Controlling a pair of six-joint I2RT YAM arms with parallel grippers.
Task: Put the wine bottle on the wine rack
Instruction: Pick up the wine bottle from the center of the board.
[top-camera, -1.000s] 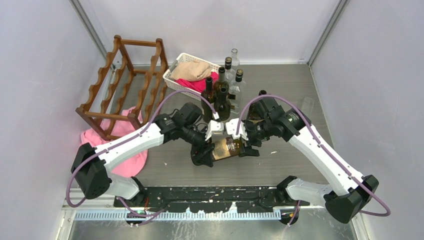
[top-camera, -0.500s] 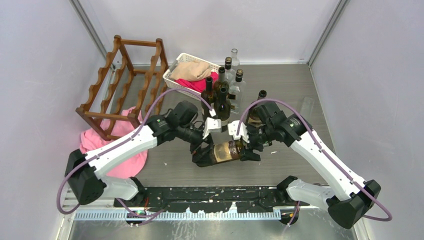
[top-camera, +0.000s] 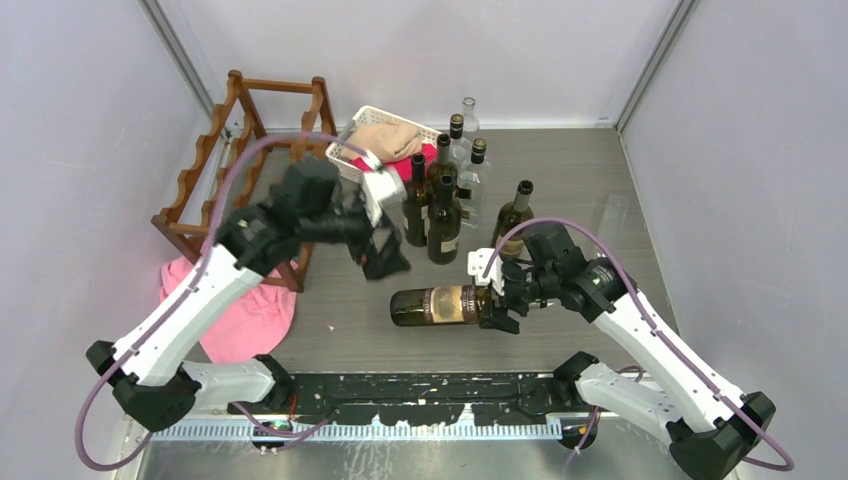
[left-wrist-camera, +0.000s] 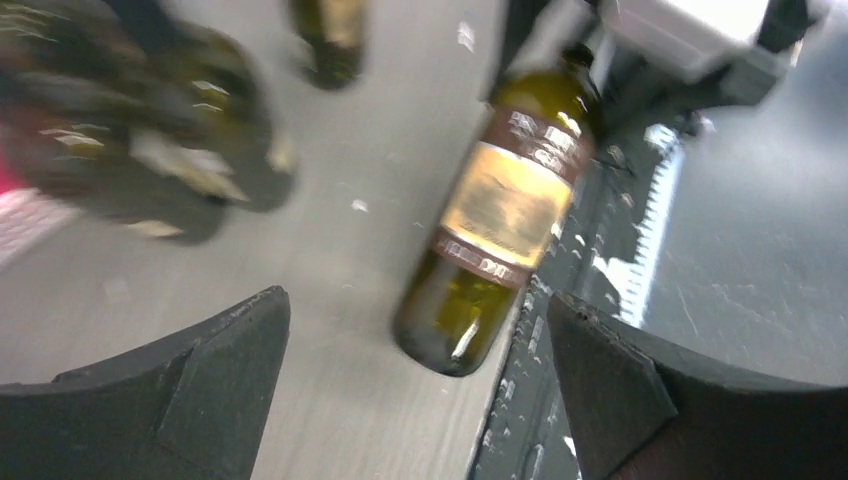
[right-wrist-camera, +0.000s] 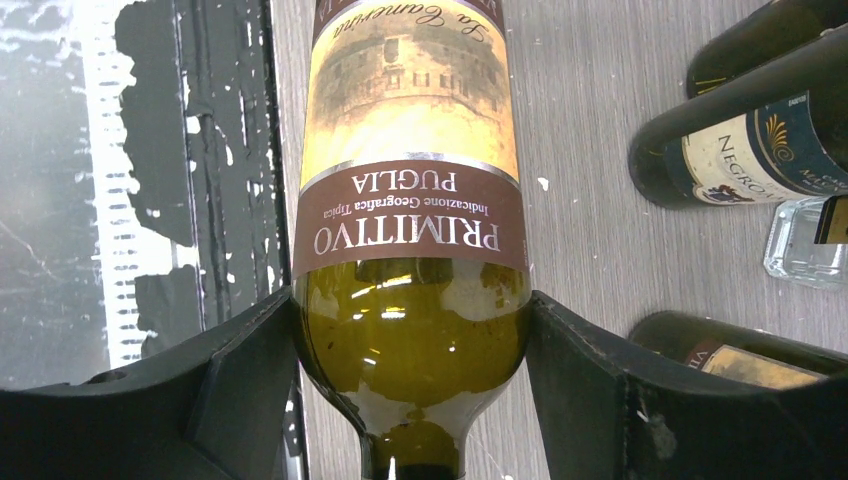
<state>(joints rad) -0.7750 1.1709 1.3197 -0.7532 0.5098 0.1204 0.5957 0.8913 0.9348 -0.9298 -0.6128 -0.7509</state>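
Wine bottle (top-camera: 437, 305) lying horizontal, well to the right of the wine rack (top-camera: 250, 170), right gripper (top-camera: 494, 305) fingers (right-wrist-camera: 240, 380) clamped either side of its shoulder, left gripper (top-camera: 385, 262) spread wide, empty, apart from the bottle, on its rack side

right end effector (top-camera: 497, 305) grips lying wine bottle (top-camera: 437, 305).

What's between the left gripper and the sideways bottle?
Nothing: only bare table between the left gripper and the sideways bottle, seen in the top view.
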